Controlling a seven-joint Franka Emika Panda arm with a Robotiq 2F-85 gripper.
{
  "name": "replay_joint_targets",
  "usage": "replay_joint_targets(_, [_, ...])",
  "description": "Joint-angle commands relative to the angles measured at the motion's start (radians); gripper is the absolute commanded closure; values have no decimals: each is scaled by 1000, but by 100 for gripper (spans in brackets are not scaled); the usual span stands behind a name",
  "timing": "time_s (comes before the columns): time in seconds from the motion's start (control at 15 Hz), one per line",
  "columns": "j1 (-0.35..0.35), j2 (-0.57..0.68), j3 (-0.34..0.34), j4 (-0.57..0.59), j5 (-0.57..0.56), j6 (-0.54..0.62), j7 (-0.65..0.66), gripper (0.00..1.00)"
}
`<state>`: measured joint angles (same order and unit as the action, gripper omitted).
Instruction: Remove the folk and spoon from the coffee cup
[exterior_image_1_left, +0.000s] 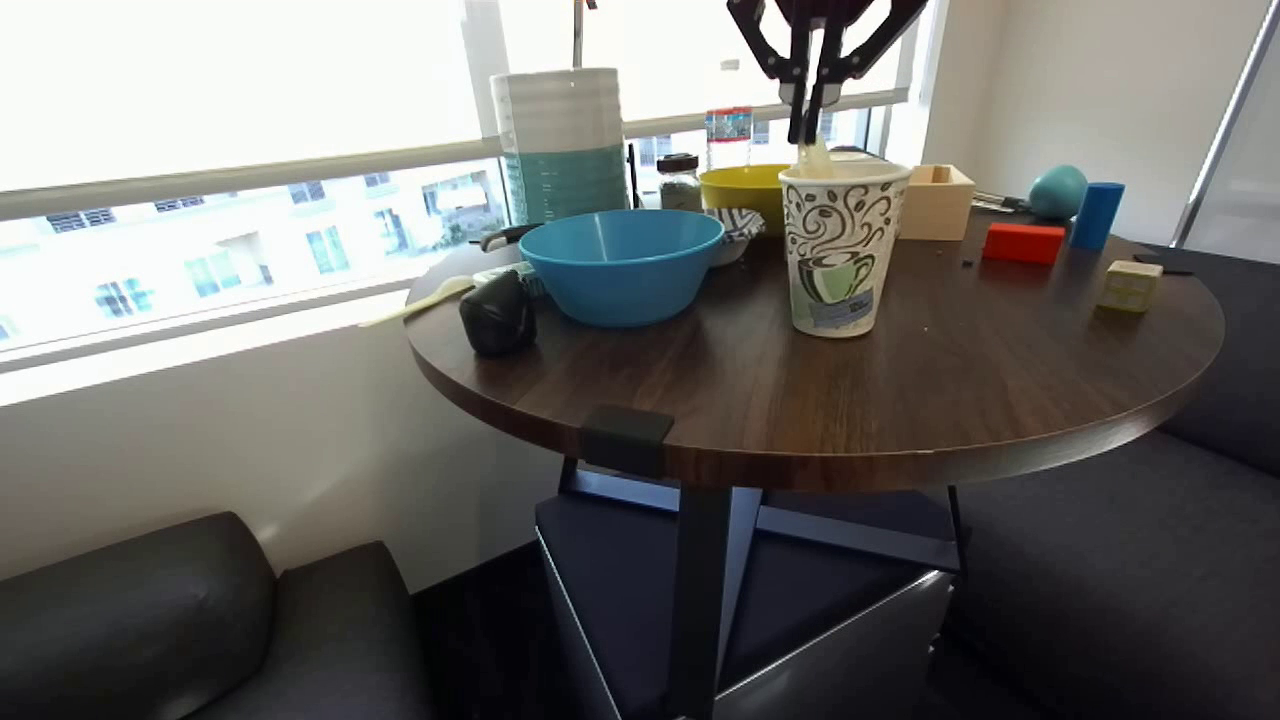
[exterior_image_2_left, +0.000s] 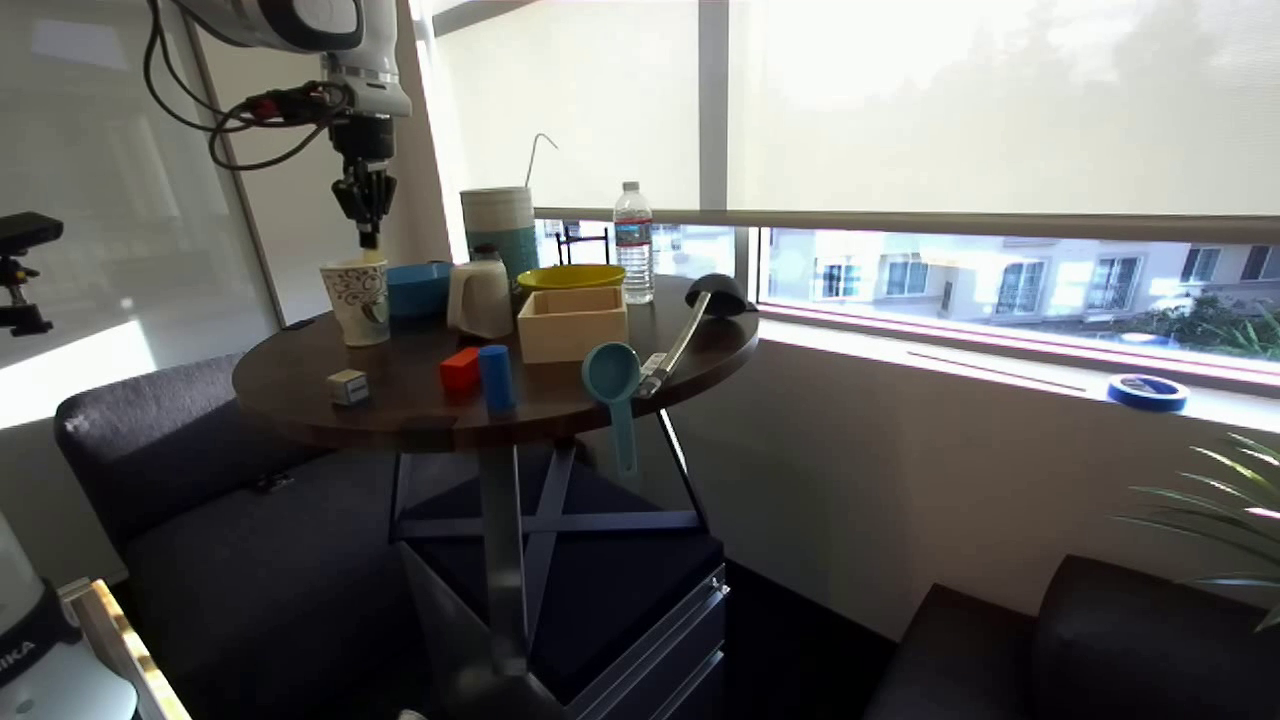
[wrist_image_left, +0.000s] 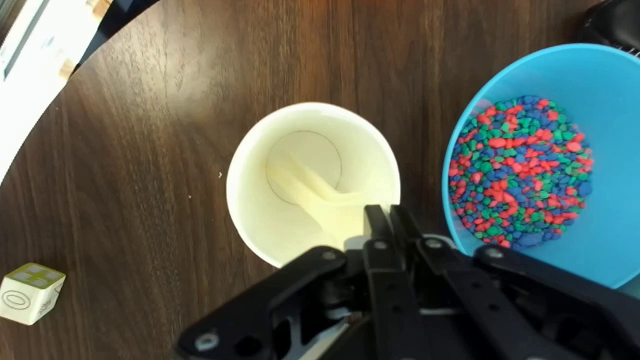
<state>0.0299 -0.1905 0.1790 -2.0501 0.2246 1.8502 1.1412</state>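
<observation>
Since the fork and spoon (wrist_image_left: 332, 209) at wrist-view centre should be light and stiff, your pincer (wrist_image_left: 387, 209), narrow, seems rightly to pinch their upper ends.

In an exterior view, near half past ten, the arm (exterior_image_2_left: 372, 75) is white and grey, black cables (exterior_image_2_left: 240, 168) looping at its nine o'clock past a red fitting (exterior_image_2_left: 264, 107). The claw (wrist_image_left: 387, 212) is angular, black, with silvery screws (wrist_image_left: 206, 342). The white base (exterior_image_2_left: 75, 690), at eight o'clock, has a dark band (exterior_image_2_left: 48, 616) seemingly lettered "IKA".
</observation>
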Motion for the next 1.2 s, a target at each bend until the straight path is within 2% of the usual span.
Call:
replay_joint_targets(0.0, [20, -30, -3, 34, -28, -32, 36, 98])
replay_joint_targets(0.4, [24, -125, 12, 87, -83, -122, 65, 98])
replay_joint_targets(0.8, [-1, -186, 13, 153, -154, -276, 83, 98])
replay_joint_targets(1.13, [-22, -191, -20, 125, -142, -319, 64, 98])
